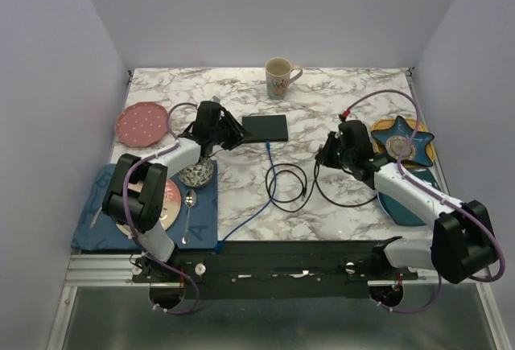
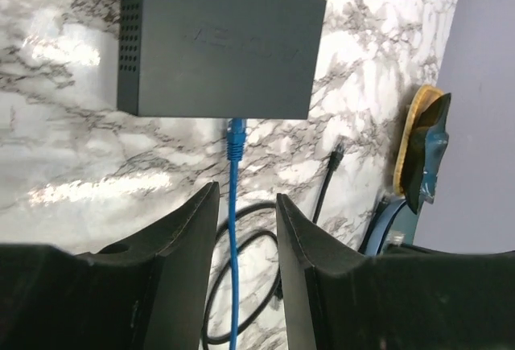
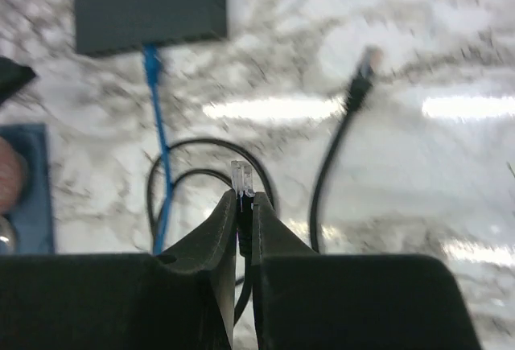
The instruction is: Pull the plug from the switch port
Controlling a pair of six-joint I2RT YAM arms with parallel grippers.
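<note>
The black switch point(image 1: 265, 128) lies flat at mid-table. A blue cable's plug point(image 1: 266, 146) sits in its near-side port, as the left wrist view point(image 2: 234, 137) also shows. My left gripper point(image 1: 232, 134) is at the switch's left and is open point(image 2: 245, 197); the blue cable point(image 2: 233, 229) lies on the table beyond its fingers, untouched. My right gripper point(image 1: 324, 157) is right of the switch, shut point(image 3: 244, 199) on a black cable's plug with a clear tip point(image 3: 242, 179). That cable's other black plug point(image 3: 360, 78) lies loose on the table.
A mug point(image 1: 279, 76) stands behind the switch. A pink plate point(image 1: 142, 123) is at the left, with a blue mat point(image 1: 96, 213), a bowl point(image 1: 195, 175) and a spoon point(image 1: 189, 205) nearer. A blue star dish point(image 1: 401, 142) is at the right. Black cable loops point(image 1: 288, 183) lie in the middle.
</note>
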